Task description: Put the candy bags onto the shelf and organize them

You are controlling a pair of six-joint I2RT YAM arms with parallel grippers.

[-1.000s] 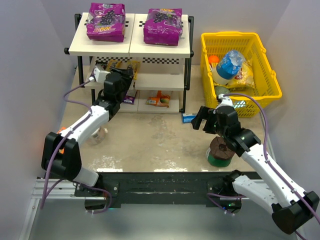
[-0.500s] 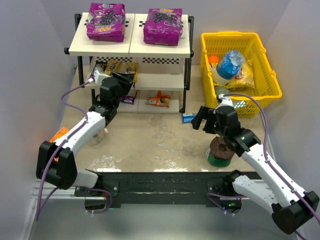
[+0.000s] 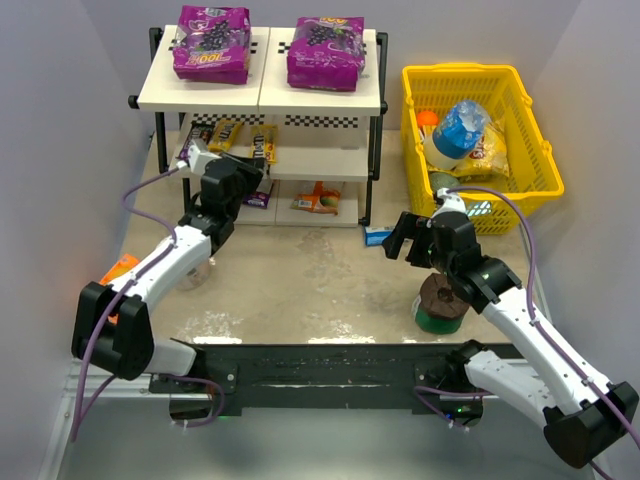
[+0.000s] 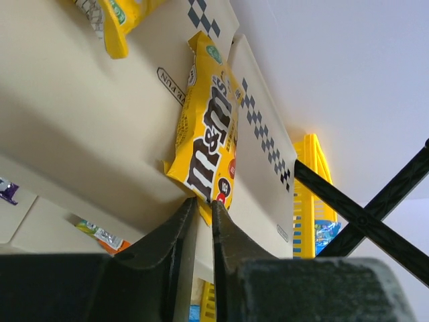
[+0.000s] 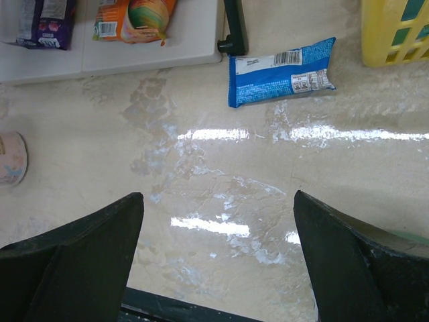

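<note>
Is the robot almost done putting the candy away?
Nearly. Done: left purple bag and right purple bag on top of the shelf, a yellow bag in the middle, dark-purple bag and orange bag at the bottom. In hand: the left claw, almost closed, at a corner of the M&M's bag; pinching it? Unclear. Left: the blue bag on the table, before the open right claw.

Top view: blue packet [image 3: 374,237] mostly hidden behind right gripper [image 3: 396,234]. Left wrist: 2nd yellow bag [image 4: 118,24] cut off at top; unclear if left gripper [image 4: 203,202] pinches M&M's bag [image 4: 208,134].
</note>
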